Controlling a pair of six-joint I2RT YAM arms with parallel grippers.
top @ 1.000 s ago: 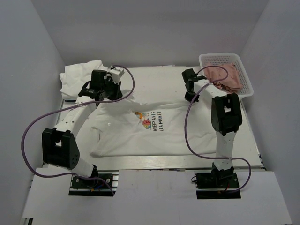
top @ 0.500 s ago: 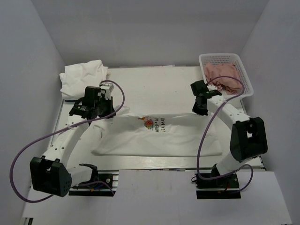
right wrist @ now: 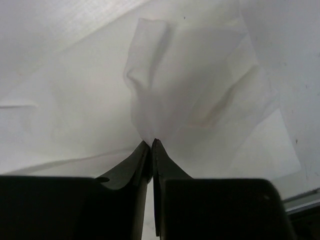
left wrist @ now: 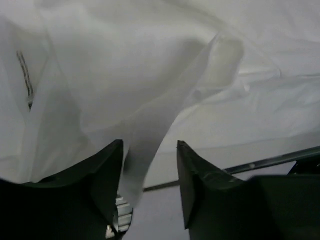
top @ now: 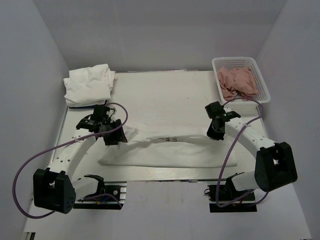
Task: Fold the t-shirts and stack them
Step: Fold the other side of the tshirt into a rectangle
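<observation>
Hanging between the left pincer [top: 113,135] and the right pincer [top: 215,131], the printed t-shirt [top: 170,152] is being stretched over the near half of the desk [top: 165,95]. At the left wrist, its cloth is being straddled by parted fingers [left wrist: 100,180]; at the right wrist, it is being clamped by closed fingers [right wrist: 130,165].

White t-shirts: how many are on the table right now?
2. A half-folded shirt lies across the middle of the table; a folded bundle sits at its far left corner. That bundle could hold more than one shirt.

Bright, even overhead light; wrist views dimmer, jaws dark and blurred.
</observation>
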